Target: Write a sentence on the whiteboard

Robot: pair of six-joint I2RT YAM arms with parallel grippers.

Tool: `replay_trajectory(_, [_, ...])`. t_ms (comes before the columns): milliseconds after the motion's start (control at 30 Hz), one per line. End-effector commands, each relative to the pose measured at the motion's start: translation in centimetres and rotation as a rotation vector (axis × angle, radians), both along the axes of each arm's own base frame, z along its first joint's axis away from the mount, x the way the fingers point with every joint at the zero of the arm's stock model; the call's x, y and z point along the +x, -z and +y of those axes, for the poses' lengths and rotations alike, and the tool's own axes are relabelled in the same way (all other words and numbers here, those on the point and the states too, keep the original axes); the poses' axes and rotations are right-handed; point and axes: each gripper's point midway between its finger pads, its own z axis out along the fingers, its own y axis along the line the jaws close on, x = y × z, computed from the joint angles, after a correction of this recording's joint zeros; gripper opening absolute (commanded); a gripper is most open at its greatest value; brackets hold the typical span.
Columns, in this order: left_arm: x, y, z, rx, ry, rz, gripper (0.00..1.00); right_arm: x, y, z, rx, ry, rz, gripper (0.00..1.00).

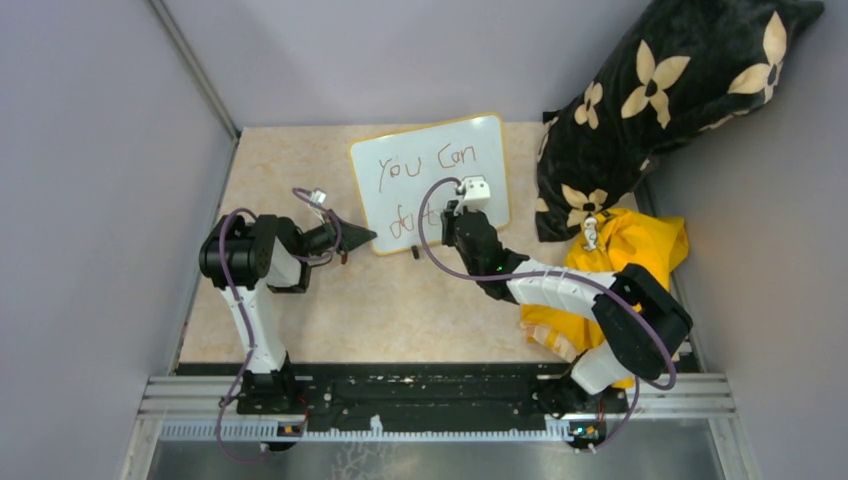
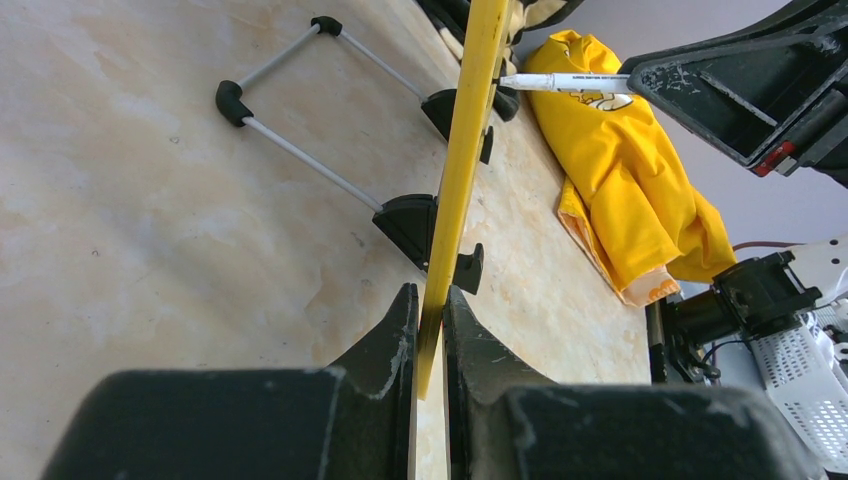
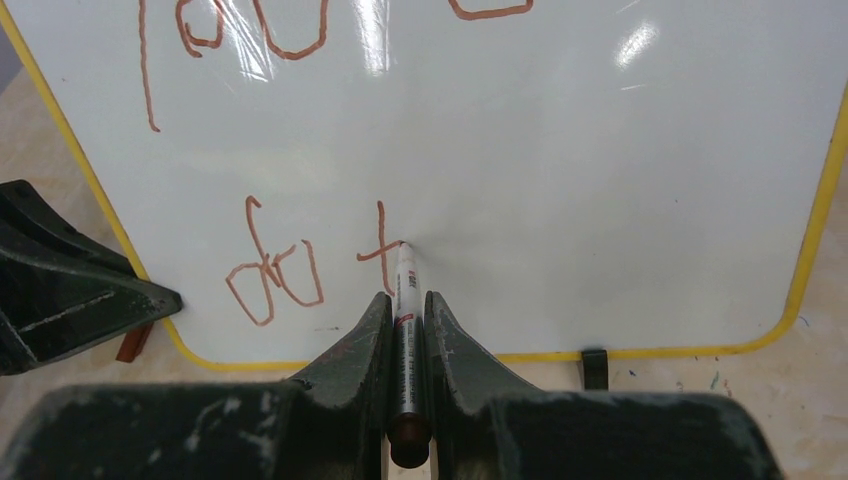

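One whiteboard (image 1: 385, 205) stood on the surface (image 1: 300, 170), with two black feet (image 2: 468, 270) and one wire stand (image 2: 300, 155). The sentence (image 3: 275, 275) on it ran to two lines: two words above, one word and one lone letter below. There was one marker (image 3: 403, 265), one yellow garment (image 1: 640, 245) and one black flowered pillow (image 1: 660, 90). Two arms (image 1: 255, 300) carried two fingers (image 3: 365, 340) each, four in all.
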Motion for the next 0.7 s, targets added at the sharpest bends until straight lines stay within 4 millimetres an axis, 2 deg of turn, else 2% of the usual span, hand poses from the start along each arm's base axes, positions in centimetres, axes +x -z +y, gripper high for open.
replay_trajectory(0, [-0.3,0.1,-0.4,-0.003,0.024,0.002,0.0,0.0,-1.8,-1.0,0.045,0.019,-0.041,0.0])
replay_trajectory(133, [-0.3,0.1,-0.4,-0.003,0.023,0.002,0.0,-0.7,-3.5,-0.9,0.093,-0.018,-0.093,0.0])
replay_trajectory(300, [-0.3,0.2,-0.4,-0.004,0.022,0.003,0.0,-0.7,-4.7,-1.2,0.097,-0.011,-0.124,0.0])
replay_trajectory(667, [-0.3,0.2,-0.4,-0.004,0.025,0.006,0.0,1.1,-6.5,-0.3,0.105,0.005,-0.141,0.0])
